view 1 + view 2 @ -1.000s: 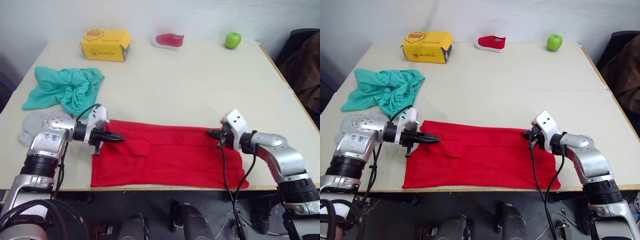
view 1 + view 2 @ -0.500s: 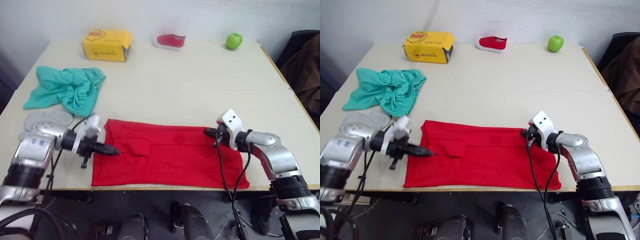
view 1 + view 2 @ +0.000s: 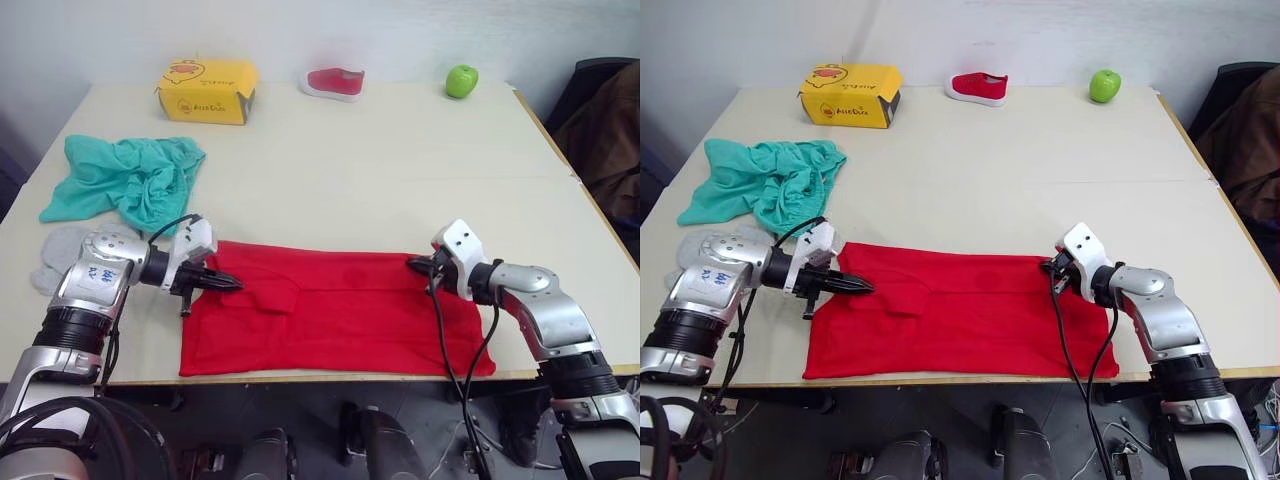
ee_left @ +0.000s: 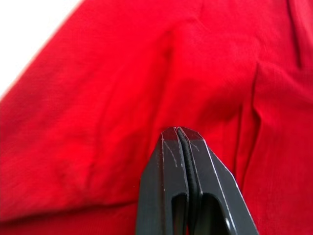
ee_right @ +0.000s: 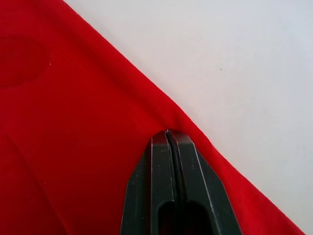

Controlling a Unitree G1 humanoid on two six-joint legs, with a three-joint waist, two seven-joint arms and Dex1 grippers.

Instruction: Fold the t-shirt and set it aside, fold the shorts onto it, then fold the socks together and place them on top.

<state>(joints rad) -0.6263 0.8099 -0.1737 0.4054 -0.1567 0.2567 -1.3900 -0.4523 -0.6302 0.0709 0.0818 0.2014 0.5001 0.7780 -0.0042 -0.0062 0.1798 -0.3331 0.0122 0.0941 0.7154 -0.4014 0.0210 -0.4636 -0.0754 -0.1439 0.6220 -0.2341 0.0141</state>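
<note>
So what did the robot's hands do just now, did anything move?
The left hand shifted a little toward the near side, then came back, its fingertips staying over the t-shirt's left edge, fingers shut. The right hand stayed at the shirt's far edge. The shorts and socks lie as before.

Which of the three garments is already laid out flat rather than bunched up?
The red t-shirt, spread as a flat band along the table's near edge between both end effectors. The teal shorts lie crumpled at far left; the grey socks sit heaped below them.
</note>
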